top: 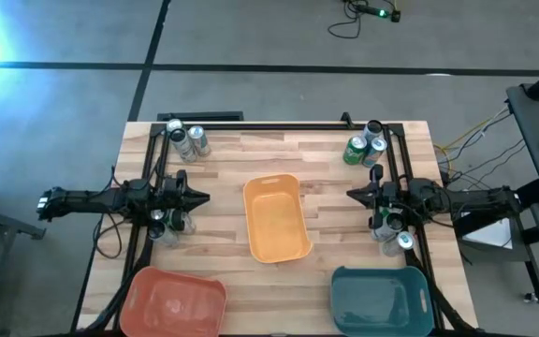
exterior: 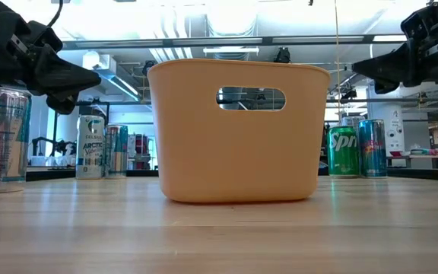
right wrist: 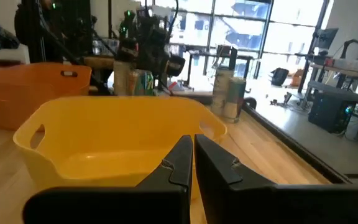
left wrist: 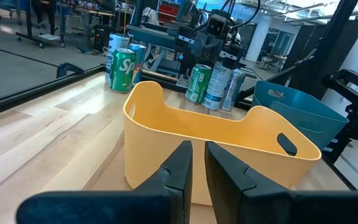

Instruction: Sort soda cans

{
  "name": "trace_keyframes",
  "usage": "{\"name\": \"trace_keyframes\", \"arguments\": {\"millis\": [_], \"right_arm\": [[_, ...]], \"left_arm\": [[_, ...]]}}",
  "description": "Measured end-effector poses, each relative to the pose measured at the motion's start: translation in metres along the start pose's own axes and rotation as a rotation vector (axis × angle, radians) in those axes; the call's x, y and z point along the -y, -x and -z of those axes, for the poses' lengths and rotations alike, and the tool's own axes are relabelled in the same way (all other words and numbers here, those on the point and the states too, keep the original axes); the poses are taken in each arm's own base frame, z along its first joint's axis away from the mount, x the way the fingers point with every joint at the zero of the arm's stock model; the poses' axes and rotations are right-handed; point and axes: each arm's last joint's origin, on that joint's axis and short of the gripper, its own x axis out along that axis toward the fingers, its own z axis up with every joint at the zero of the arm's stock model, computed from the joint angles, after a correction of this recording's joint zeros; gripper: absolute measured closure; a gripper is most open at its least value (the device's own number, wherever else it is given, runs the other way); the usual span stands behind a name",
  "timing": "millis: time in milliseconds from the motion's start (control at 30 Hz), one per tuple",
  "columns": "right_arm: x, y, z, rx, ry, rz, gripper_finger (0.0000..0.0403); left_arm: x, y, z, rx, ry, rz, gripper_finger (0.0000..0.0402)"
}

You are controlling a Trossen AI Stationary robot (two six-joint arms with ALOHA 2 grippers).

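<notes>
Green Sprite can [exterior: 344,152] beside blue can [exterior: 372,148]; white can [exterior: 91,148] reads ARCTIC; both fingers narrow

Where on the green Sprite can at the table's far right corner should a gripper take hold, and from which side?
Grip the green Sprite can across its round body at mid-height, probably from the table's middle: it stands upright, and the other cans crowd its outer side. The right gripper is the nearer one, the left gripper far across the orange bin.
</notes>
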Motion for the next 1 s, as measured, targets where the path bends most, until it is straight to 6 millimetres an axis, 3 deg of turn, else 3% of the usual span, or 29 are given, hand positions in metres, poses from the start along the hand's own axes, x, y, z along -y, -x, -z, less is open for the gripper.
{"name": "trace_keyframes", "arguments": {"millis": [167,467,567,733,900,1000], "right_arm": [[0.001,0.001,-0.014,0.143,-0.455,-0.033,0.0390],[0.018,0.013,-0.041,0.594,-0.964,0.275,0.0390],[0.018,0.015,-0.044,0.631,-0.960,0.272,0.0390],[0.017,0.009,-0.049,0.541,-0.867,0.272,0.0390],[0.016,-0.010,-0.099,0.207,-0.690,0.249,0.0390],[0.015,-0.034,-0.128,-0.094,-0.575,0.296,0.0378]], "left_arm": [[0.000,0.000,0.000,0.001,0.000,0.000,0.0374],[0.000,0.000,0.000,0.001,0.000,0.000,0.0374],[0.000,0.000,0.000,0.001,-0.025,0.000,0.0374],[0.000,0.000,0.000,0.005,-0.033,-0.013,0.0374],[-0.001,0.000,0.000,0.007,-0.033,-0.024,0.0374],[-0.001,0.000,-0.001,0.009,-0.033,-0.024,0.0374]]}}
